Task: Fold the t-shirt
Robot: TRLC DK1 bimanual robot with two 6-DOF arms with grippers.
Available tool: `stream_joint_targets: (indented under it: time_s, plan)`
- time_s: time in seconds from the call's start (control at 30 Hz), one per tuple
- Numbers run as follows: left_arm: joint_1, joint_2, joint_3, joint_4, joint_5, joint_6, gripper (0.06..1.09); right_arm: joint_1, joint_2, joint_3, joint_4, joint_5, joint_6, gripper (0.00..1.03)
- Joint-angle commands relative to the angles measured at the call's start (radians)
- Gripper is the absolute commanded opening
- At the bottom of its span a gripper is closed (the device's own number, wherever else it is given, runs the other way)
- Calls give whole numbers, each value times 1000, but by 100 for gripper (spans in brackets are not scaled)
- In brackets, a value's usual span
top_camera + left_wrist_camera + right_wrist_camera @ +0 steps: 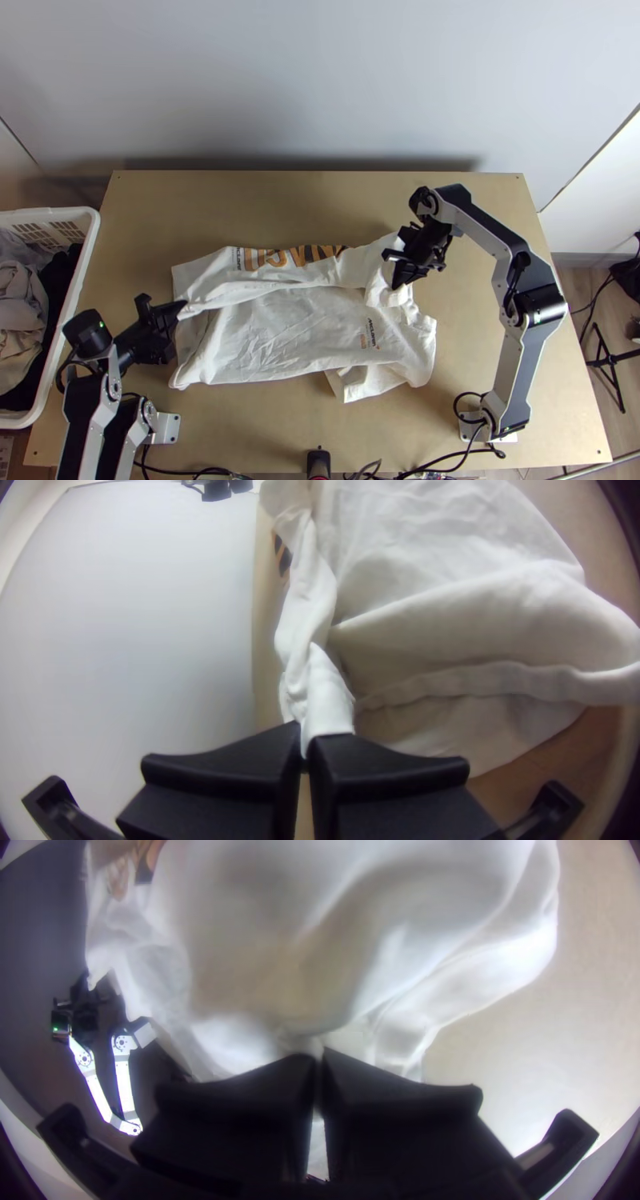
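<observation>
The white t-shirt (296, 328) lies across the table with its far part folded over, orange and black print showing along the far edge. My left gripper (181, 308) is at the shirt's left end; in the left wrist view, the left gripper (307, 743) is shut on a gathered bit of the t-shirt (320, 687). Over at the upper right of the shirt is my right gripper (398, 276). In the right wrist view, the right gripper (320, 1060) is shut on bunched cloth of the t-shirt (267, 973). A sleeve sticks out toward the near edge.
A white basket (90, 232) holding clothes stands at the table's left. Bare wooden table (320, 424) lies in front of the shirt, and more behind it up to the wall. Cables run along the near edge.
</observation>
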Motion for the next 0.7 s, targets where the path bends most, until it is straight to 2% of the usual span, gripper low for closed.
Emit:
stream_joint_targets:
  time_s: [0.0, 0.07, 0.1, 0.13, 0.17, 0.2, 0.23, 0.27, 0.3, 0.5, 0.6, 0.67]
  plan:
    - [10, -36, -71, -36, -7, 56, 19, 1, 81, -7, 70, 38, -13, 7]
    - [19, -36, -96, -36, -20, 113, 21, 3, 92, -13, 79, 39, -30, 8]
    - [31, -44, -105, -36, -27, 130, 29, 6, 95, -18, 79, 39, -39, 10]
    - [39, -53, -108, -38, -30, 137, 52, 7, 93, -25, 79, 41, -44, 16]
    - [43, -56, -108, -39, -32, 137, 79, 10, 90, -33, 77, 41, -45, 29]
    - [47, -59, -105, -43, -36, 137, 99, 13, 75, -50, 77, 41, -51, 46]
    - [50, -62, -100, -49, -36, 137, 104, 19, 61, -62, 79, 41, -61, 64]
    - [51, -62, -99, -49, -35, 137, 104, 24, 47, -70, 77, 45, -70, 86]
    - [51, -62, -96, -49, -35, 137, 104, 27, 35, -76, 76, 45, -81, 100]
    - [70, -15, -94, 73, -36, 137, 104, 10, -74, -73, 70, 49, -113, 99]
    - [100, 53, -69, 174, -35, 137, 104, -25, -120, -12, 22, 49, -114, 99]
    - [119, 87, -28, 178, -35, 128, 104, -56, -135, 39, -16, 52, -125, 99]
